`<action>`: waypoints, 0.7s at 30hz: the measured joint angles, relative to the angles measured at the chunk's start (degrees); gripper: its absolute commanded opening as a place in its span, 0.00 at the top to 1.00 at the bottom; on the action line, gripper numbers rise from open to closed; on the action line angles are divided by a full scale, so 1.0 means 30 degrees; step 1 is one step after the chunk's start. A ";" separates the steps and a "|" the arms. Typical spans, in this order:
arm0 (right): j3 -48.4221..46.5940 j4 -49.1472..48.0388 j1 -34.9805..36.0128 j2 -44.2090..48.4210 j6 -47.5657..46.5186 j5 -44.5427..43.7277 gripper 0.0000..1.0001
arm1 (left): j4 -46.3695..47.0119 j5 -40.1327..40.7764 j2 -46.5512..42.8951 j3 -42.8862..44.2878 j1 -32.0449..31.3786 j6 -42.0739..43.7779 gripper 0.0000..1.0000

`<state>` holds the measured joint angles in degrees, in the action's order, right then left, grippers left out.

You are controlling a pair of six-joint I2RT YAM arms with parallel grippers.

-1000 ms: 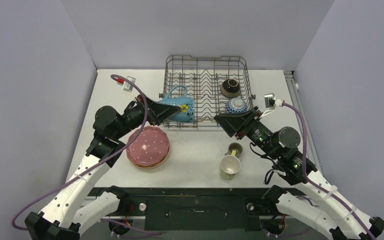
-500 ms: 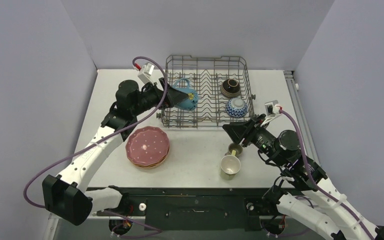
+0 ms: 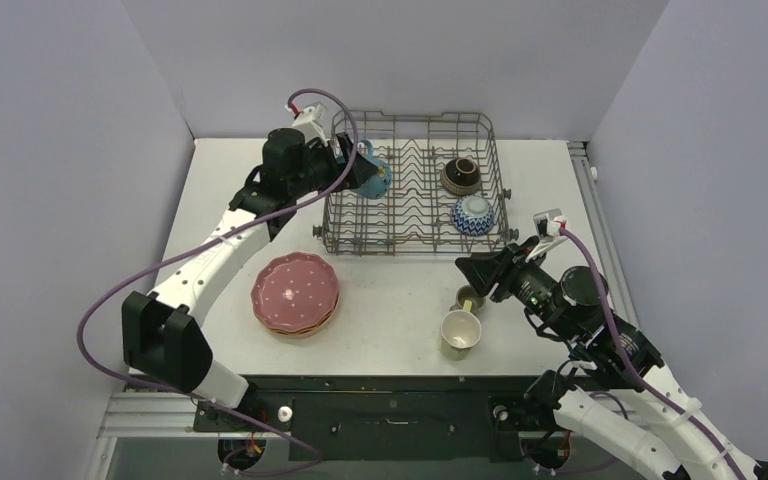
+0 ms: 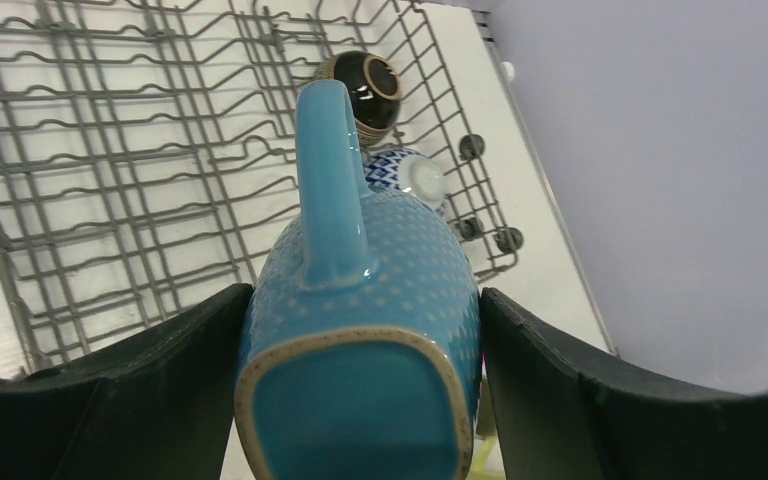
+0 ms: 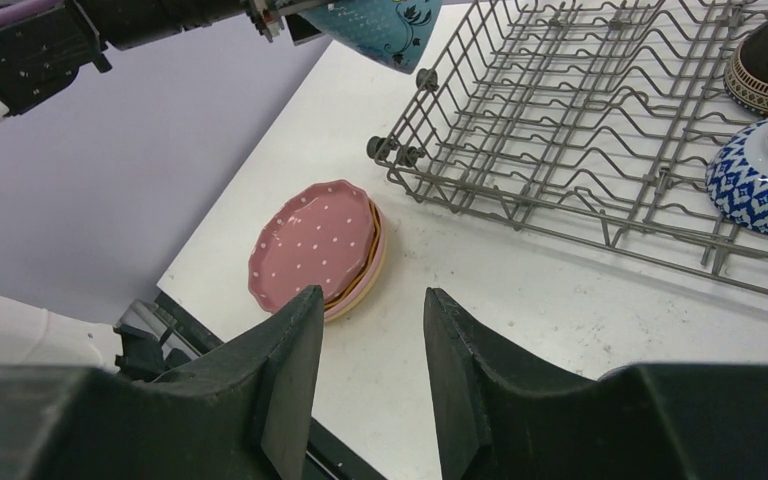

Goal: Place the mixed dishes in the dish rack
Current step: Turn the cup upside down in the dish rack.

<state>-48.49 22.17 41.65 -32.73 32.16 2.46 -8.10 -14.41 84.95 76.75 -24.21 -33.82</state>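
My left gripper (image 3: pixel 352 170) is shut on the light-blue mug (image 3: pixel 371 173) and holds it above the far left corner of the grey wire dish rack (image 3: pixel 415 247). In the left wrist view the mug (image 4: pixel 360 300) fills the gap between the fingers, handle up. A dark-brown bowl (image 3: pixel 461 175) and a blue-white bowl (image 3: pixel 473 212) sit in the rack's right side. A pink dotted plate (image 3: pixel 295 291) tops a stack on the table. A pale-yellow mug (image 3: pixel 460 331) and a small olive mug (image 3: pixel 470 297) stand by my right gripper (image 3: pixel 468 269), which is open and empty.
The rack's (image 5: pixel 580 130) left and middle rows of tines hold nothing. The plate stack (image 5: pixel 322 243) lies left of the rack's near corner. Grey walls close in the table on three sides.
My left arm has carried the light-blue mug up and back, from the rack's near left side to above its far left corner. My right gripper has drawn back toward me, away from the rack.
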 measured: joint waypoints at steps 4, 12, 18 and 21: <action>-0.0015 0.0495 -0.0015 0.0080 -0.0189 -0.0066 0.62 | -0.0838 0.1231 0.1610 0.1479 0.0000 0.1027 1.00; -0.0087 0.1107 -0.0022 0.0364 -0.0546 -0.0189 0.63 | -0.2412 0.3242 0.5049 0.4947 0.0007 0.2703 1.00; -0.0328 0.1953 -0.0036 0.0357 -0.0962 -0.0291 0.63 | -0.4131 0.4954 0.8575 0.8947 0.0015 0.3599 1.00; -0.0459 0.2193 -0.0036 0.0357 -0.1217 -0.0350 0.62 | -0.5027 0.5690 1.0309 1.1030 0.0015 0.3993 1.00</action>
<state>-49.87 28.75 41.54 -31.66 28.51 1.41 -23.18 2.66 115.87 109.84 -24.16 -21.85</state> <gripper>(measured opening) 0.373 0.735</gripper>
